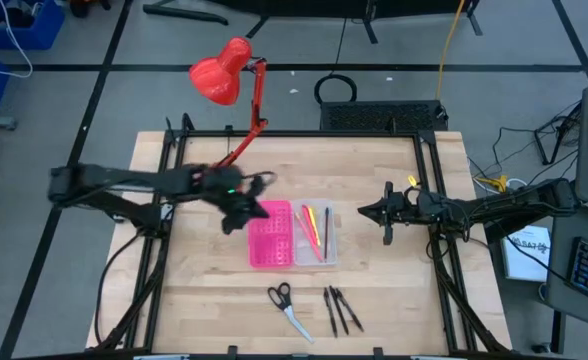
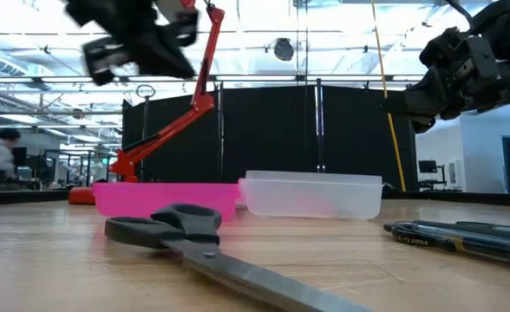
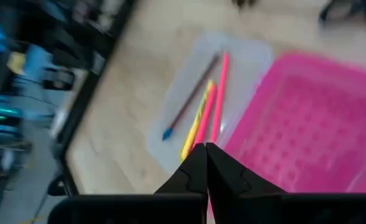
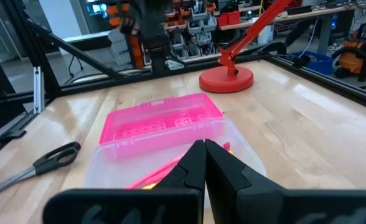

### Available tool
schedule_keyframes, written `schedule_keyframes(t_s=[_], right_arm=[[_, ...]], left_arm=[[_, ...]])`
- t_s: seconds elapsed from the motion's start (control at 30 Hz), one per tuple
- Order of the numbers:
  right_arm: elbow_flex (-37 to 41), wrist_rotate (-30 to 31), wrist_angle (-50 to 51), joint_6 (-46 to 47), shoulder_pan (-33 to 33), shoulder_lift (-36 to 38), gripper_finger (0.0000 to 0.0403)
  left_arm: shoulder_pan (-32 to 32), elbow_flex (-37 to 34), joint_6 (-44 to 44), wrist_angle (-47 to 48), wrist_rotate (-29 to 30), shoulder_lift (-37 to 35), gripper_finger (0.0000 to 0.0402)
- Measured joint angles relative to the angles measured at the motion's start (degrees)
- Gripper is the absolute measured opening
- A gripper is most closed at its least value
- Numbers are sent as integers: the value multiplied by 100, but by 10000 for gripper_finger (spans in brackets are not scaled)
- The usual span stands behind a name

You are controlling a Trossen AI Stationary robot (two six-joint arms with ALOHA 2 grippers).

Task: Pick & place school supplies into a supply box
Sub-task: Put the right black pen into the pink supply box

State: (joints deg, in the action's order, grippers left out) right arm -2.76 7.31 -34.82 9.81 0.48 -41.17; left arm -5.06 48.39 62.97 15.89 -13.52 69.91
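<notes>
High view: supply box (image 1: 292, 234) open at desk (image 1: 204, 290) centre, pink and yellow pencils (image 1: 317, 228) in its clear half; scissors (image 1: 288, 307) and dark pens (image 1: 340, 308) nearer the front edge. Left gripper (image 1: 242, 212) above the pink half, fingers closed, empty. Right gripper (image 1: 386, 213) beside the clear half, fingers closed, empty.

Grey floor (image 1: 64, 280) with black tape lines, black partition panels (image 2: 264, 143) behind, bright ceiling strip lights (image 2: 342, 43) overhead.
</notes>
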Motion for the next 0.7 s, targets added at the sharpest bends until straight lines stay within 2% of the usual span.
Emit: schedule_keyframes(t_s=[0.1, 0.2, 0.3, 0.4, 0.53, 0.7], right_arm=[[0, 3, -23, 121, -1, -1, 0], [0, 7, -124, 152, -1, 2, 0], [0, 18, -180, 150, -1, 2, 0], [0, 33, -240, 126, -1, 0, 0], [0, 52, -605, 76, -1, 2, 0], [0, 41, -752, -40, -1, 1, 0]], left_arm=[[214, -1286, -945, -1792, -271, -946, 3], [431, -2390, -2380, -3592, -322, -1629, 4], [589, -3283, -3362, -4835, -305, -2208, 3], [712, -3931, -3709, -5502, -255, -2620, 3], [783, -4281, -4280, -6274, -51, -2870, 4], [624, -4424, -4154, -6293, 10, -2894, 4]])
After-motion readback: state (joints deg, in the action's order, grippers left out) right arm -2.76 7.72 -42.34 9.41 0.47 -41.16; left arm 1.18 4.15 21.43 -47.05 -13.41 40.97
